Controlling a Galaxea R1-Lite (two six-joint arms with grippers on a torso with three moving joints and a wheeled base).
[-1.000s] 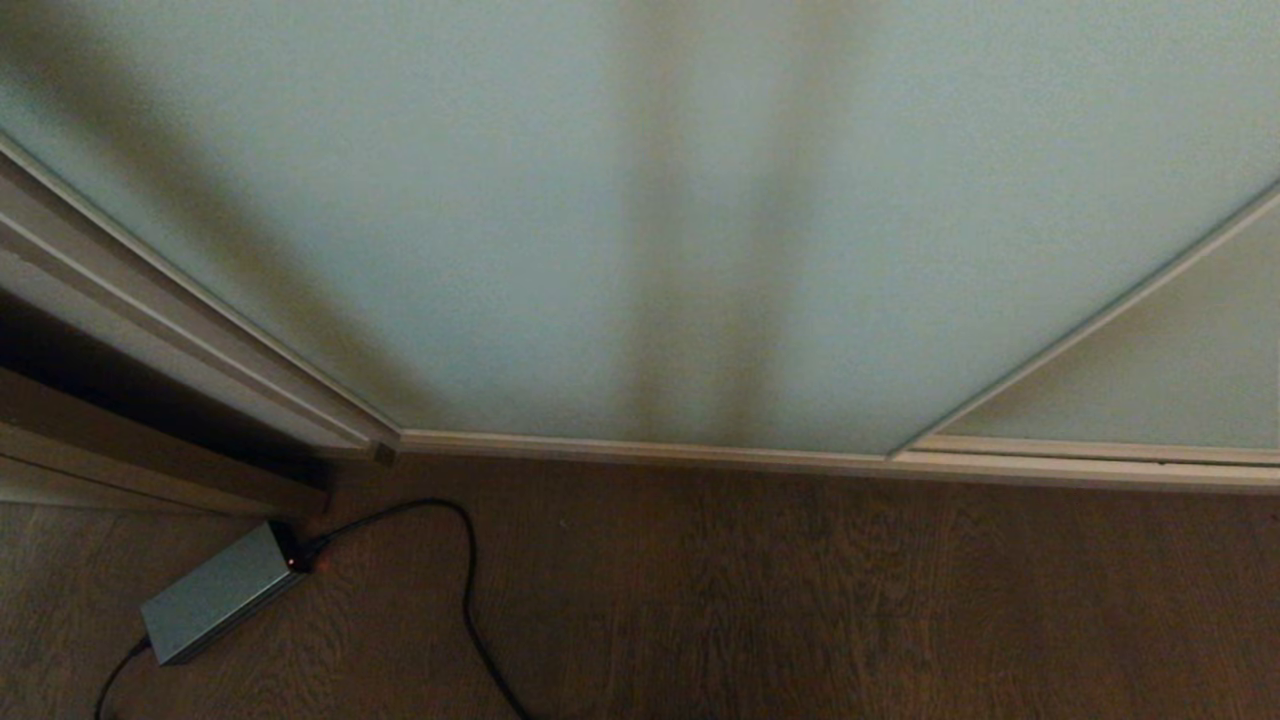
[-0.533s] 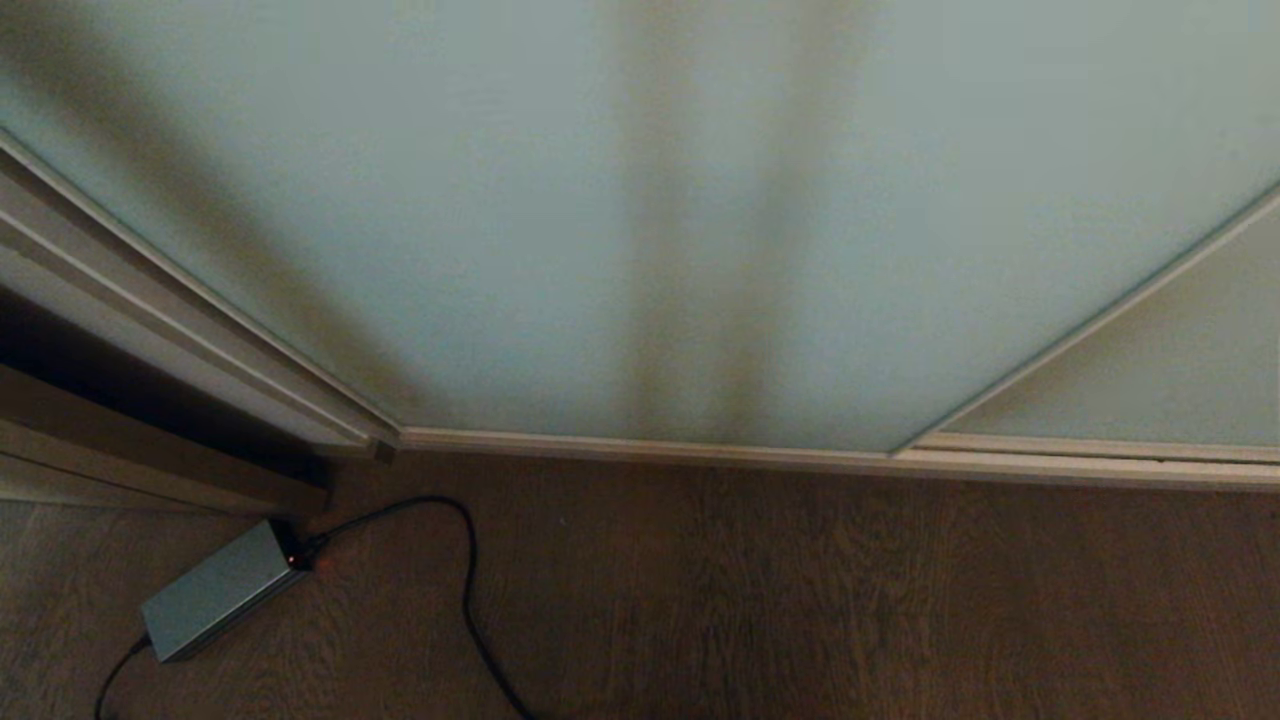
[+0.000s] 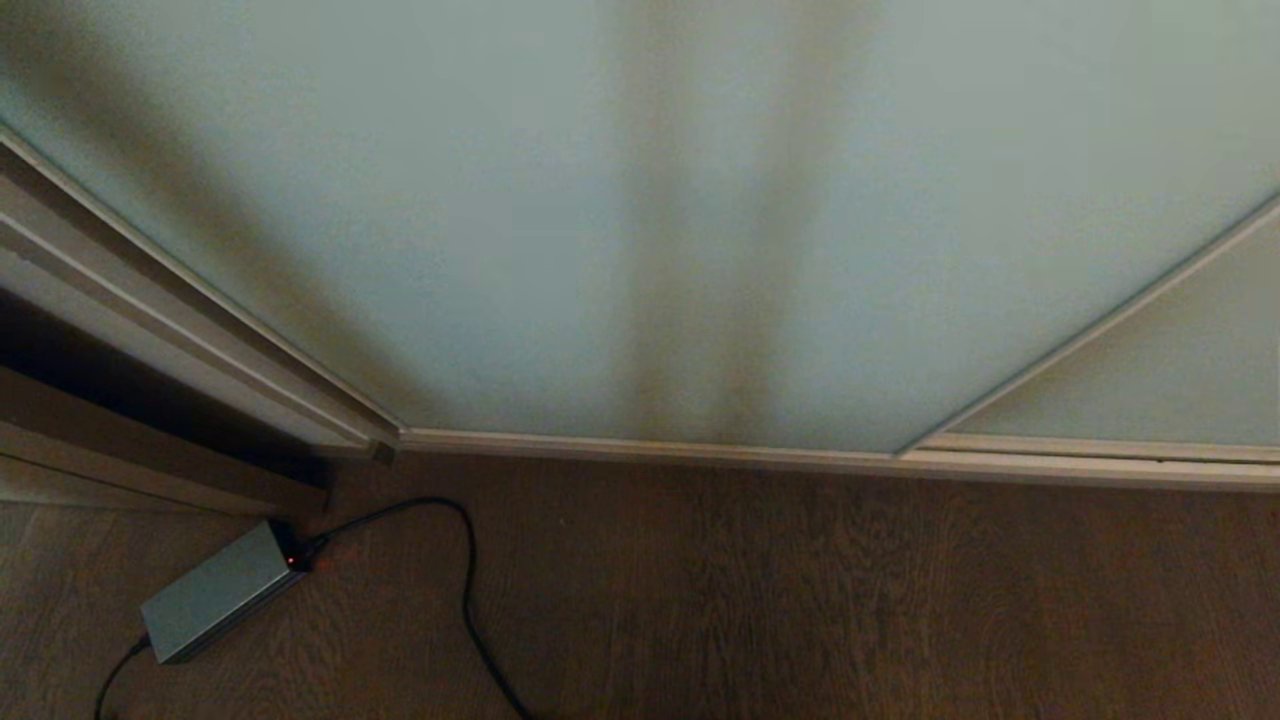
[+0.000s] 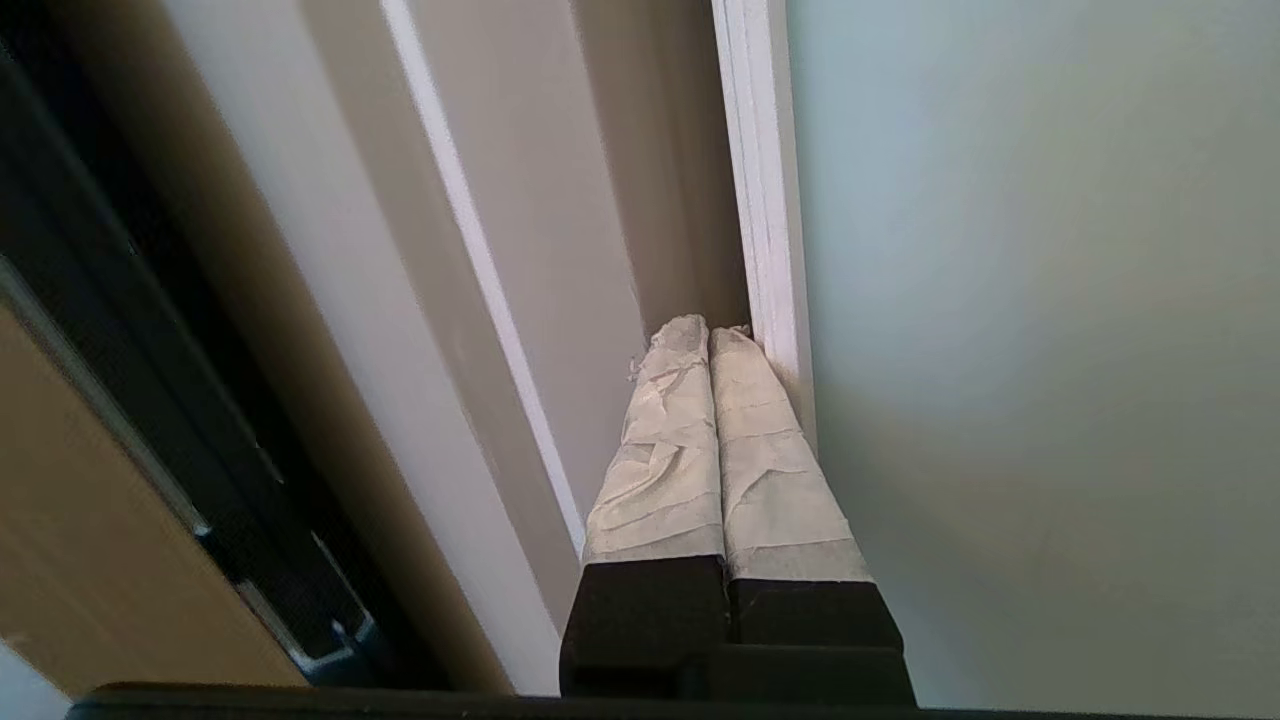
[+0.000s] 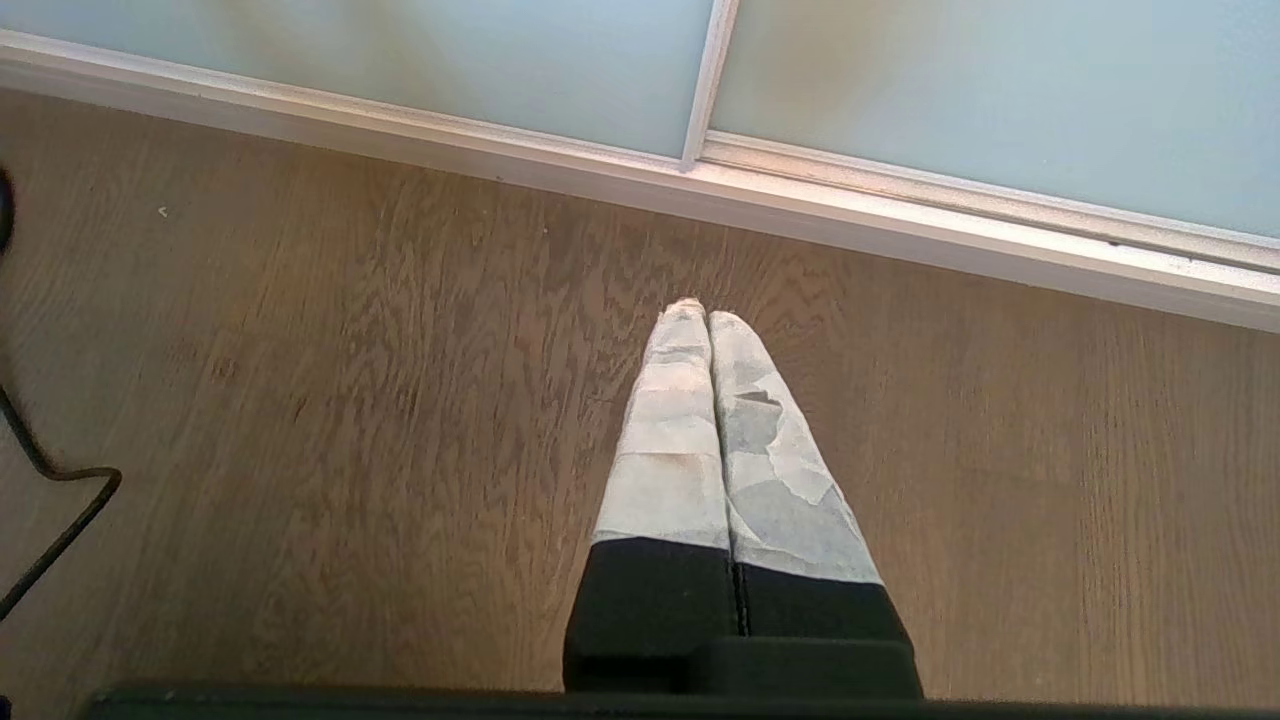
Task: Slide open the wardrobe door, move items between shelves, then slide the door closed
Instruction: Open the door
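The sliding wardrobe door (image 3: 500, 200), frosted pale blue-green glass, fills most of the head view, and neither arm shows there. In the left wrist view my left gripper (image 4: 710, 335) is shut and empty. Its taped fingertips (image 4: 740, 350) sit in the narrow slot beside the door's white upright frame (image 4: 768, 200), against its edge, with the glass (image 4: 1000, 250) on the other side. My right gripper (image 5: 705, 312) hangs shut and empty over the wooden floor (image 5: 300, 400), short of the door's bottom rail (image 5: 800, 215). The items and the shelves are hidden.
A grey power adapter (image 3: 215, 592) with a black cable (image 3: 465, 580) lies on the floor at the left. A second glass panel (image 3: 1150, 390) overlaps behind the door at the right. Off-white jamb boards (image 3: 120, 300) and a dark gap lie left of the door.
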